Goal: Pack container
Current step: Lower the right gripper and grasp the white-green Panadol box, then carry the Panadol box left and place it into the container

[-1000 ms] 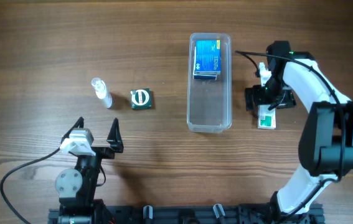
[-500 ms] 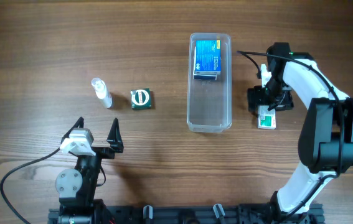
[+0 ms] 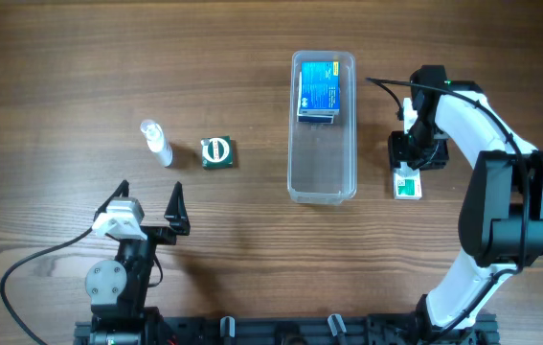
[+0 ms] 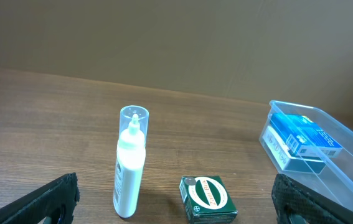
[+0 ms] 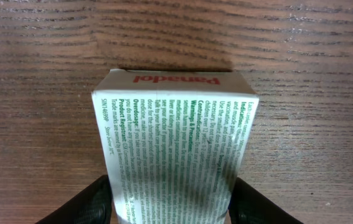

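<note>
The container, a long clear plastic tub, lies right of centre with a blue box in its far end. My right gripper stands just right of the container, pointing down, shut on a white and green Panadol box that rests on the table. In the right wrist view the box fills the gap and both fingers press its sides. My left gripper is open and empty at the near left. The left wrist view also shows the container and the blue box.
A small white bottle stands upright at the left, with a green square box beside it. Both show ahead of the left gripper, the bottle and the green box. The right arm's cable runs to the right of the container.
The right gripper's jaws have narrowed from wide apart to tight against the sides of the Panadol box. The left arm has not moved.
</note>
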Controlling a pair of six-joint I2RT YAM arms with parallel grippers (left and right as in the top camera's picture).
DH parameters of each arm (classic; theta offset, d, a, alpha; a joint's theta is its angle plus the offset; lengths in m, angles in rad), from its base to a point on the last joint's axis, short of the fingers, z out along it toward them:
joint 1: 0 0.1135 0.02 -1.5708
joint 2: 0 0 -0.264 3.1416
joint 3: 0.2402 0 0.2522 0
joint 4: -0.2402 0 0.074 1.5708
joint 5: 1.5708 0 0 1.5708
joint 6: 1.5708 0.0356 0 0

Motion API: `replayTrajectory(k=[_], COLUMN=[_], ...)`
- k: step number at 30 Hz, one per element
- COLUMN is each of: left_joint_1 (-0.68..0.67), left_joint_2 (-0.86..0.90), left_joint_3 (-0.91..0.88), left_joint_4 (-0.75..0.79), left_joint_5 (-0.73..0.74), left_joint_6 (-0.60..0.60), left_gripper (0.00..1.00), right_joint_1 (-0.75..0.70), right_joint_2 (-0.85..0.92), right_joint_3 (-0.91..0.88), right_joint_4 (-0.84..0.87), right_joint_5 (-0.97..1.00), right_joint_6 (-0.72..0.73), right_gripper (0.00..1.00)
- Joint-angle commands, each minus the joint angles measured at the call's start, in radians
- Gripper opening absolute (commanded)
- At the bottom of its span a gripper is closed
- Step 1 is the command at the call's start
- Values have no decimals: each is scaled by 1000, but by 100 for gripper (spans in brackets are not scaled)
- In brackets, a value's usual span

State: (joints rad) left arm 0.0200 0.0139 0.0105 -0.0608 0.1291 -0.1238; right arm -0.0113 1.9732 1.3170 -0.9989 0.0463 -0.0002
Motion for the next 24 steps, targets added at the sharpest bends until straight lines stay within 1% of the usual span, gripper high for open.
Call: replayTrajectory(k=[1, 3, 6, 8, 12, 14, 19, 24], left_joint_1=[7, 7, 7, 7, 7, 7, 7, 7], left_joint_2=[-6, -6, -6, -6, -6, -6, -6, -6], left_joint_3=[-5, -5, -5, -5, -5, -5, -5, -5], left_joint_4=[-4, -4, -4, -4, -4, -4, -4, -4], left_joint_5=[5, 4, 5, 4, 4, 4, 5, 5], left_joint_6=[15, 15, 15, 15, 15, 15, 15, 15], left_gripper=[100, 100, 100, 100, 100, 100, 100, 100], right_joint_1=[-4, -4, -4, -4, -4, -4, -4, -3], right_joint_2=[10, 10, 10, 10, 9, 8, -6, -57], right_joint_3=[-4, -4, -4, -4, -4, -1, 33, 136], right_joint_4=[11, 13, 15, 15, 18, 19, 13, -41], right_joint_5=[29, 44, 43, 43, 43, 42, 29, -18], right_joint_6=[24, 29, 30, 30, 30, 31, 56, 56], right_gripper=[57, 55, 54, 49, 47, 43, 43, 43])
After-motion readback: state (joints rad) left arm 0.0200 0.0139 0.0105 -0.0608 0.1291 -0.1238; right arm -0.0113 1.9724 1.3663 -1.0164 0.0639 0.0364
